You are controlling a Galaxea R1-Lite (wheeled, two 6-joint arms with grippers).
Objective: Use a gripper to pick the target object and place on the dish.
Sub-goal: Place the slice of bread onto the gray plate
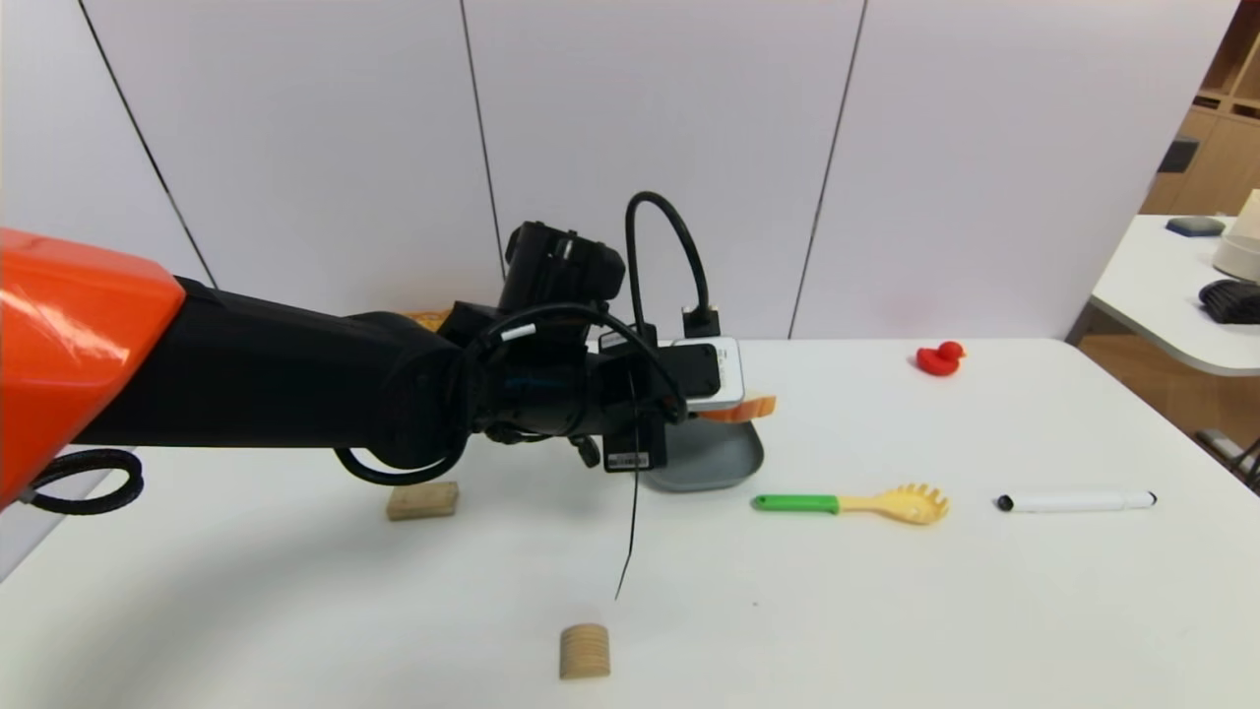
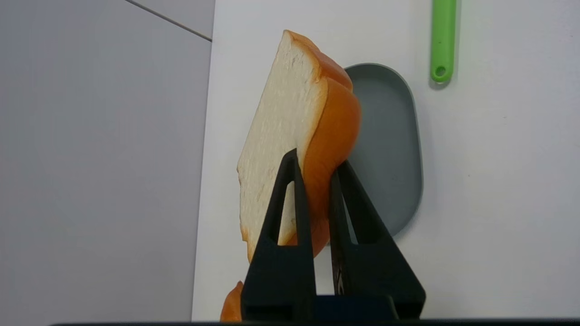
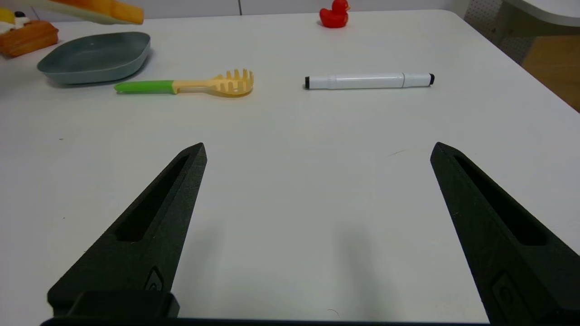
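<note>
I am looking across a white desk (image 1: 886, 611) that carries everything here. My left arm (image 1: 246, 379), black with an orange shell, reaches in from the left and over the middle of the desk. Its left gripper (image 2: 317, 167) has its jaws clamped narrowly on the toast slice (image 2: 290, 117), which has a white face and an orange-brown crust. The slice is off the desk and hangs above the blue-grey dish (image 2: 389, 149), overlapping the dish's edge nearest the wall; I cannot tell whether the two touch. The dish sits near the middle of the desk, just beside the green handle of a pasta spoon (image 1: 851, 503) with a yellow toothed head. A white marker (image 1: 1076, 501) lies farther to the right of the spoon. My right gripper (image 3: 317, 154) is parked low over the bare near-right part of the desk, jaws spread wide and holding nothing. Two small wooden blocks sit nearer to me: a flat one (image 1: 422, 500) under the left arm and a ridged round one (image 1: 585, 652) near the front edge. A small red duck (image 1: 940, 358) stands far back on the right.
</note>
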